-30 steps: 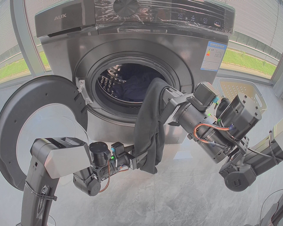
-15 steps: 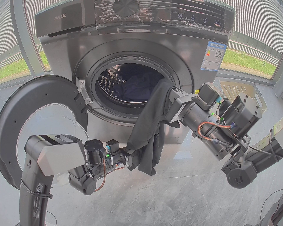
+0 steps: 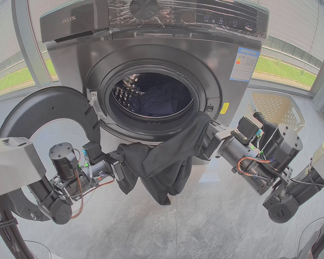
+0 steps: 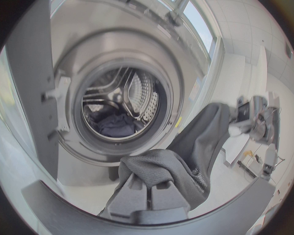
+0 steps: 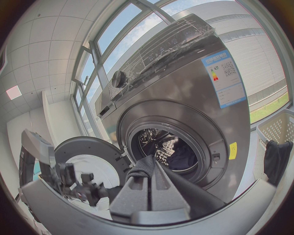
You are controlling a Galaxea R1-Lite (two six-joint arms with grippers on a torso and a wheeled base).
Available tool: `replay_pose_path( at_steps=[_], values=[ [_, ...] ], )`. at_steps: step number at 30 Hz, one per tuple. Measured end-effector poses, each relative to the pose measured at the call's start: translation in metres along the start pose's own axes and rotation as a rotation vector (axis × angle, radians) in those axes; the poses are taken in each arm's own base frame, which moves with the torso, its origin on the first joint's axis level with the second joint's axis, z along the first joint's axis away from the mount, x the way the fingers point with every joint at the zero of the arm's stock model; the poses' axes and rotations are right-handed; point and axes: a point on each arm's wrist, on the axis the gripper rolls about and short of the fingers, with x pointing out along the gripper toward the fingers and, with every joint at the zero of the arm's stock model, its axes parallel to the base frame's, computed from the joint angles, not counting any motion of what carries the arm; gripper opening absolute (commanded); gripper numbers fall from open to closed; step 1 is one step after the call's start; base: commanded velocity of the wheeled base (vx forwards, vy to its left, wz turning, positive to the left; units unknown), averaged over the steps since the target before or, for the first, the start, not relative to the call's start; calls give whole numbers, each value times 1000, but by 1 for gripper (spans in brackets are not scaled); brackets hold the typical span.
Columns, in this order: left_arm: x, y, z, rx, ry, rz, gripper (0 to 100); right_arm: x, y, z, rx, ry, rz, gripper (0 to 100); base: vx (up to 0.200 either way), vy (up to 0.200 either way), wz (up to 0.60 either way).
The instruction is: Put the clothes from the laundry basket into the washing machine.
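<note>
Holds dark garment (image 3: 162, 158) betw. both arms, in air in front of washing machine (image 3: 74, 64), below drum opening (image 3: 153, 96) & not inside it. Pinches one end w/ L gripper (image 4: 149, 186), fingers pressed tight on a bunched fold, low on robot's left, just beside edge of door (image 3: 44, 108). Clamps other end w/ R gripper (image 5: 151, 171), fingers together w/ cloth draped over the tips, just below latch (image 3: 210, 108) at lower right of door ring. Hangs as a sagging band betw. the two, loose folds dropping from the middle toward floor (image 3: 209, 219); can't tell if lowest fold reaches the tiles. Sits higher at R end than at L end. Overlaps front panel under the opening in head view; can't tell if touching it.

Shows door swung wide to robot's left, hinge at left of opening. Shows dark blue clothes (image 3: 158, 101) already lying in drum, toward back & bottom. Shows laundry basket (image 5: 275, 125) on floor to right of machine, close beside it, beige w/ perforated walls, behind R arm. Has another dark cloth (image 5: 275, 162) hung over its rim. Has plastic film (image 3: 189, 17) over machine's top control strip, round dial (image 3: 144, 7) in the middle, label sticker (image 3: 244, 64) at upper right of front.
</note>
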Motion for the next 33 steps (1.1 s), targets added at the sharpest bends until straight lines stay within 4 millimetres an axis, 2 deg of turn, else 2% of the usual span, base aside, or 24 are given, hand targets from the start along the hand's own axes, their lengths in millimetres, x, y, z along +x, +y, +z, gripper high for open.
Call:
replay_pose_path(
  at_steps=[7, 12, 16, 23, 33],
  values=[
    [-35, -14, 52, -20, -146, -11, 0, -17, -12, -3, -2, 38, -25, 0, 0, 0, 0],
    [-48, -20, 82, -5, -254, -19, 0, -20, -18, 1, -10, 31, -47, 0, 0, 0, 0],
    [-56, -25, 98, 13, -313, -25, 0, -21, -19, 4, -12, 23, -53, 0, 0, 0, 0],
    [-64, -28, 107, 25, -348, -29, 0, -15, -17, 20, -10, -49, -58, 0, 0, 0, 0],
    [-63, -23, 97, 21, -307, -6, 0, -9, -14, 42, -8, -140, -67, 0, 0, 0, 0]
  ],
)
